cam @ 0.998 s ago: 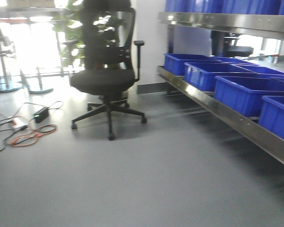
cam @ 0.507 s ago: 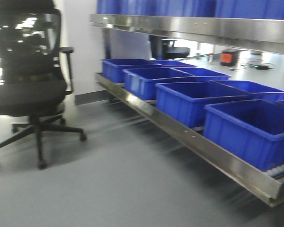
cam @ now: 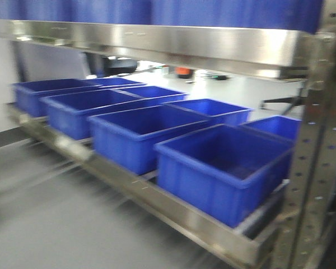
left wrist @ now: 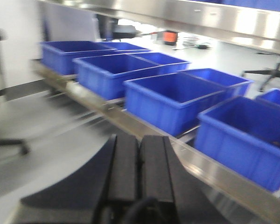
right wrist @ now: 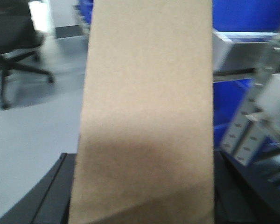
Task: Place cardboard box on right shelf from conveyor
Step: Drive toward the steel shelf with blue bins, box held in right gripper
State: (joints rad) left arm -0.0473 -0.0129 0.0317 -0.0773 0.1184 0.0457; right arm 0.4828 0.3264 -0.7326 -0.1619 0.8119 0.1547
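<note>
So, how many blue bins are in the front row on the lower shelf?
4: far-left bin, second bin, third bin, nearest bin; the upright may hide more.

Cardboard box [right wrist: 144,112] plain tan, unmarked. Bins [cam: 224,168] solid blue. Shelf [cam: 185,47] shiny silver. Uprights [cam: 316,168] grey, perforated. Floor [cam: 45,224] grey.

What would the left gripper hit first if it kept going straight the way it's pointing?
Most likely the left gripper, fingers closed, would meet the lower shelf's steel front lip, with a blue bin right behind it. Blur makes depth uncertain.
</note>
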